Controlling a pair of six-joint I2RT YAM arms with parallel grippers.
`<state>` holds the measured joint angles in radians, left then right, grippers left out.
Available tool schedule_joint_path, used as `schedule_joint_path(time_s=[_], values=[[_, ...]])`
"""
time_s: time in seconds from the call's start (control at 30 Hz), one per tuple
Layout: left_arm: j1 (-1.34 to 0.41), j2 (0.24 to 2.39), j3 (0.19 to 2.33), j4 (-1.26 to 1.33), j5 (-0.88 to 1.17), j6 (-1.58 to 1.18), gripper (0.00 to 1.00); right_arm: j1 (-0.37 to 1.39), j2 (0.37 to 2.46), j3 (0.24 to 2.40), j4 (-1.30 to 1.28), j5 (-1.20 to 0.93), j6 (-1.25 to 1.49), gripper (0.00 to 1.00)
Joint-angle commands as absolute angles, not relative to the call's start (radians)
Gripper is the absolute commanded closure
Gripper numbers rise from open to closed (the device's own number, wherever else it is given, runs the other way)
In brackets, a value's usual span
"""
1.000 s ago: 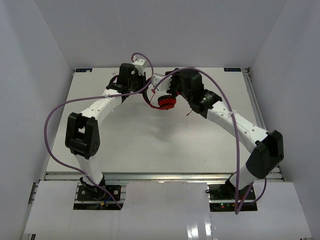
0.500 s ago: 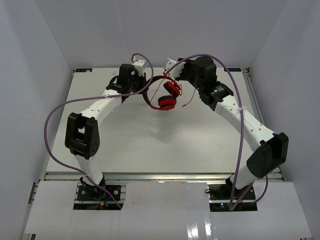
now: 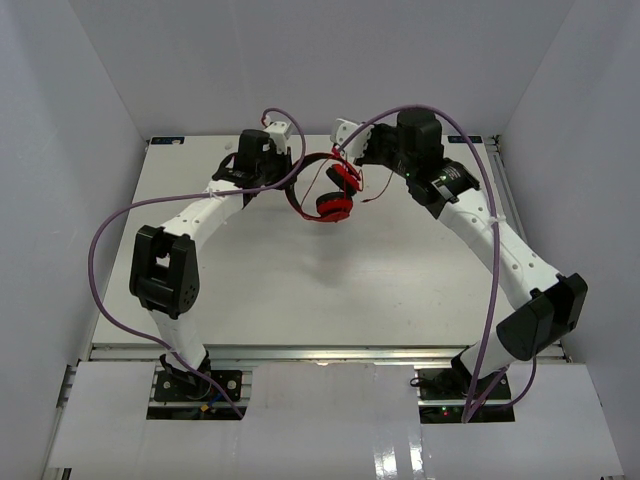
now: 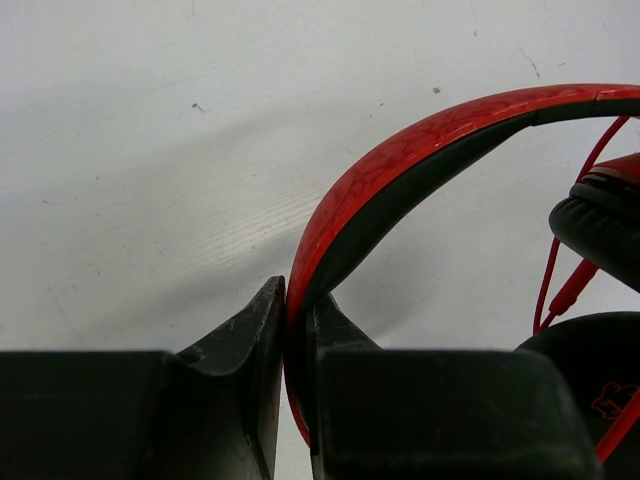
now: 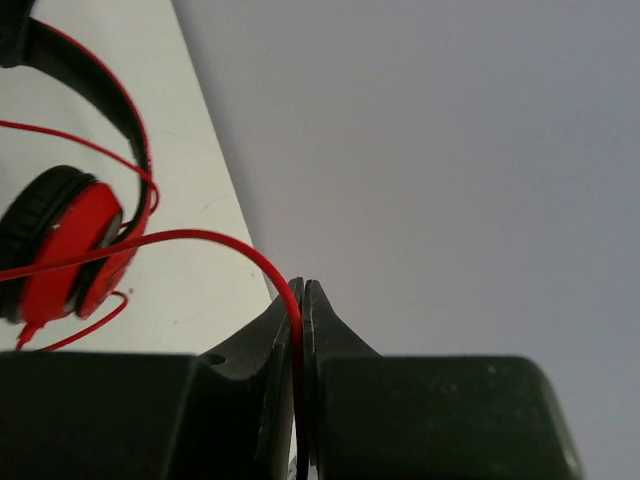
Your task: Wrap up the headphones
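The headphones (image 3: 333, 196) hang above the table at the back middle, red cups with black pads. My left gripper (image 3: 292, 160) is shut on the red-and-black headband (image 4: 400, 165), which arcs up and right from the jaws in the left wrist view. My right gripper (image 3: 345, 140) is shut on the thin red cable (image 5: 200, 240), which curves from its jaws toward an ear cup (image 5: 65, 245) in the right wrist view. The cable's loose end (image 3: 375, 198) trails right of the cups. A second cup (image 4: 600, 220) shows at the right edge of the left wrist view.
The white table (image 3: 300, 280) is walled by white panels on the left, back and right. Thick purple robot cables (image 3: 110, 230) loop over both arms. The back wall (image 5: 450, 150) stands close behind my right gripper.
My right gripper has risen and swung toward the back right, drawing the red cable up and away from the cups. The left gripper holds the headband still.
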<state>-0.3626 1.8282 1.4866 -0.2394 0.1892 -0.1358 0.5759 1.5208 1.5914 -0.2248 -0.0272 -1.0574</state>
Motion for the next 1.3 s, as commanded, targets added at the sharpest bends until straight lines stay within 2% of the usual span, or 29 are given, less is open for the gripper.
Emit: schedule_joint_path(time_s=[0.0, 0.13, 0.3, 0.63, 0.77, 0.93, 1.1, 1.27], values=[[-0.351, 1.8, 1.604, -0.194, 0.196, -0.286, 1.0, 0.609, 1.449, 1.643, -0.425, -0.208, -1.148, 0.92], [-0.342, 1.851, 1.697, -0.208, 0.199, -0.387, 1.0, 0.682, 1.427, 1.601, -0.501, -0.179, -1.243, 0.92], [-0.342, 1.941, 1.829, -0.248, 0.175, -0.475, 1.0, 0.798, 1.415, 1.572, -0.518, -0.024, -1.354, 0.92], [-0.339, 2.006, 1.885, -0.246, 0.164, -0.55, 1.0, 0.932, 1.442, 1.618, -0.57, 0.123, -1.479, 0.92], [-0.328, 1.992, 1.871, -0.239, 0.186, -0.551, 1.0, 0.921, 1.436, 1.603, -0.528, 0.192, -1.488, 0.92], [-0.275, 1.907, 1.73, -0.183, 0.227, -0.548, 1.0, 0.794, 1.419, 1.664, -0.493, 0.154, -1.419, 0.92], [-0.237, 1.823, 1.61, -0.121, 0.284, -0.563, 1.0, 0.674, 1.384, 1.636, -0.481, 0.103, -1.388, 0.92], [-0.221, 1.79, 1.582, -0.108, 0.301, -0.585, 1.0, 0.647, 1.337, 1.569, -0.493, 0.057, -1.368, 0.92]])
